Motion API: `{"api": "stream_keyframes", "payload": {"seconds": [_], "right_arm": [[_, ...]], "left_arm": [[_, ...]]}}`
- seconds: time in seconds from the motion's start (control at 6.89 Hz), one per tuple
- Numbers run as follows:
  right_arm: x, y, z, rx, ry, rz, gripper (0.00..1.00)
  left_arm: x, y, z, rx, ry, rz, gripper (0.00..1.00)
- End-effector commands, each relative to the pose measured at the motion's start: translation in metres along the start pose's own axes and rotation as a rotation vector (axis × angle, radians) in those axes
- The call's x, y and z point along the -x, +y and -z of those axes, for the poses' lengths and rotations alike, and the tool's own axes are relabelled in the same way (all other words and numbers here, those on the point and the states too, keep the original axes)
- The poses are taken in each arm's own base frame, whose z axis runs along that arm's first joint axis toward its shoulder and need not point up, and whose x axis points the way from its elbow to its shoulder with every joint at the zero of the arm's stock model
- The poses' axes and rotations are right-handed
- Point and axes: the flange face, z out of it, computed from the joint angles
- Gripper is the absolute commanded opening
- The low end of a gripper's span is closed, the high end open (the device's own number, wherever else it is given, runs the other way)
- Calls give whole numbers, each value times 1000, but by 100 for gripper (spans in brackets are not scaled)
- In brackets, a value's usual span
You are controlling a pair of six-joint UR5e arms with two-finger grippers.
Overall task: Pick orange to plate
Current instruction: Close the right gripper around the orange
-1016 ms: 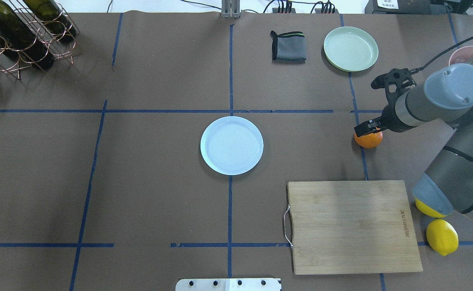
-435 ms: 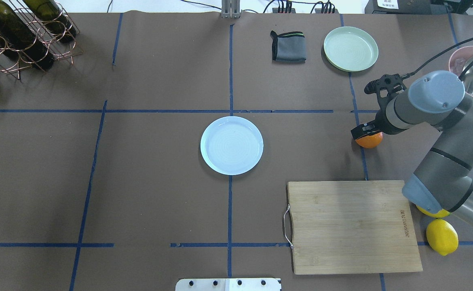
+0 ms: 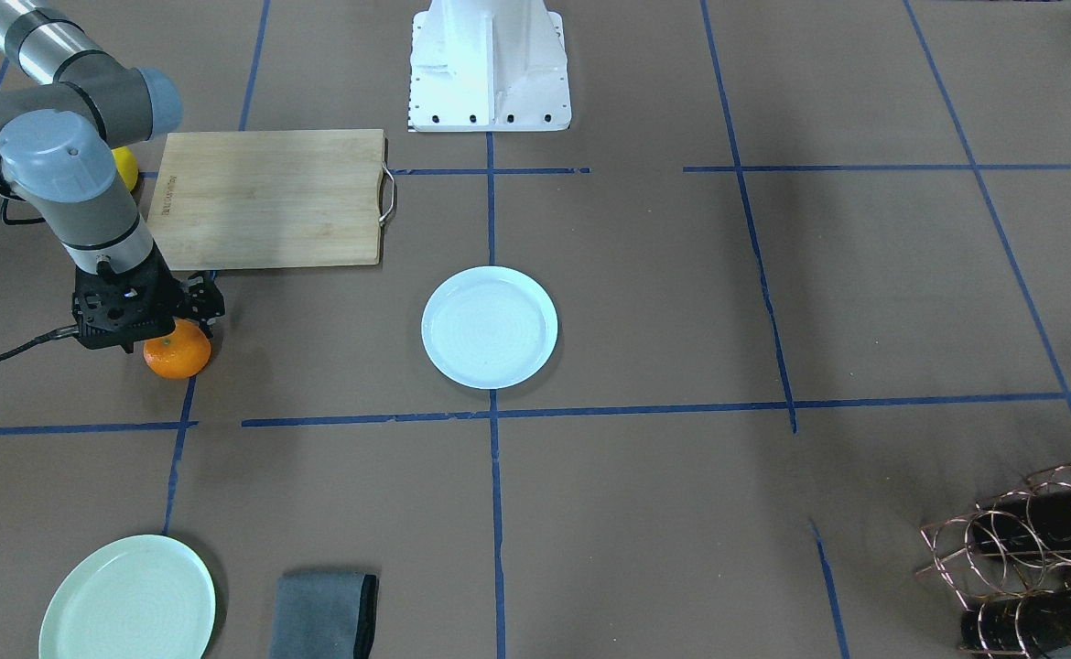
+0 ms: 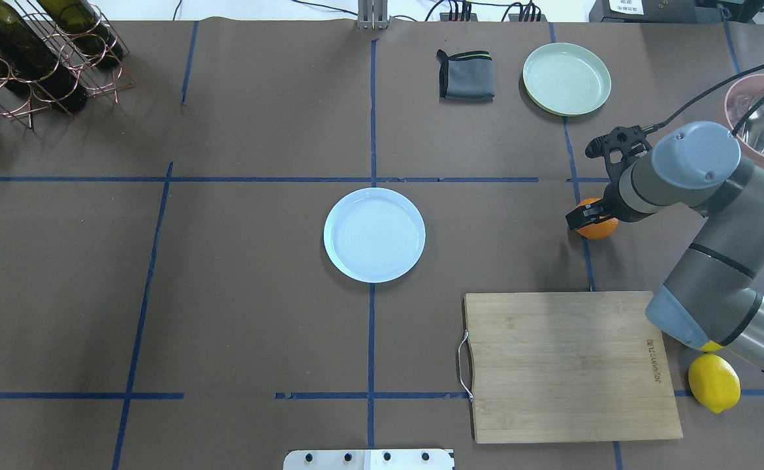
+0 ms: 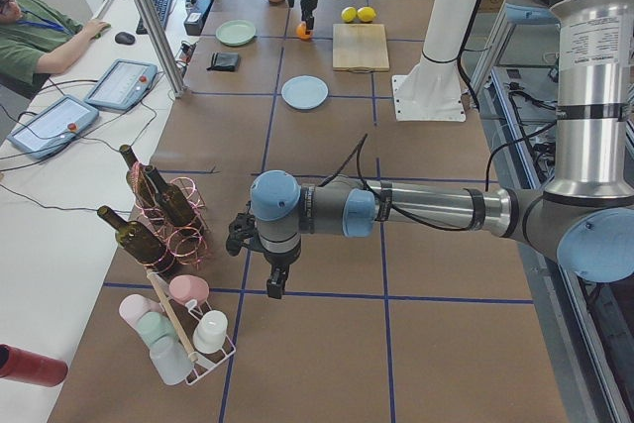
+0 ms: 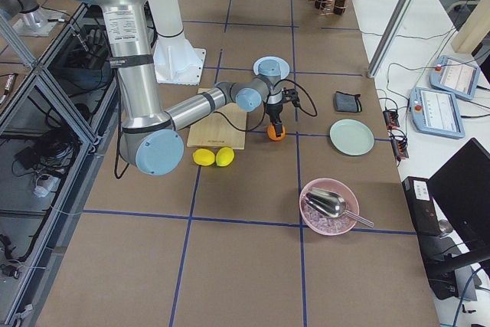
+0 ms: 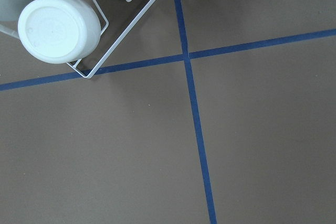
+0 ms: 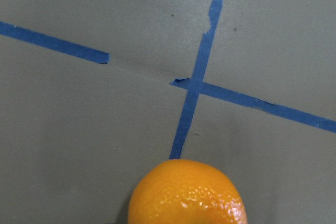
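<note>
Brown paper (image 4: 258, 294) and blue tape under orange (image 4: 601, 228)

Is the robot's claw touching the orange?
Cannot tell. In the front-facing view the right gripper covers the top of the orange, and the right wrist view shows no fingertips, so neither contact nor a gap shows plainly.

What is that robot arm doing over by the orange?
The robot's right gripper is down at the orange, which sits on the table on a blue tape line. Whether the gripper has closed on the fruit can't be told. The pale blue plate, where the orange should go, waits mid-table, well apart from it.
</note>
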Motion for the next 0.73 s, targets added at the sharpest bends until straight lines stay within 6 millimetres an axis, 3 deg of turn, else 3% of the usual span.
{"api": "stream_keyframes", "payload": {"seconds": [0.0,0.58], "right_arm": [[2,3,-9,6,16,5,100],[12,0,-17,-6,40,19,100]], "left_arm": [[0,0,1,-2,0,-1,100],[1,1,0,0,-6,-3,100]]}}
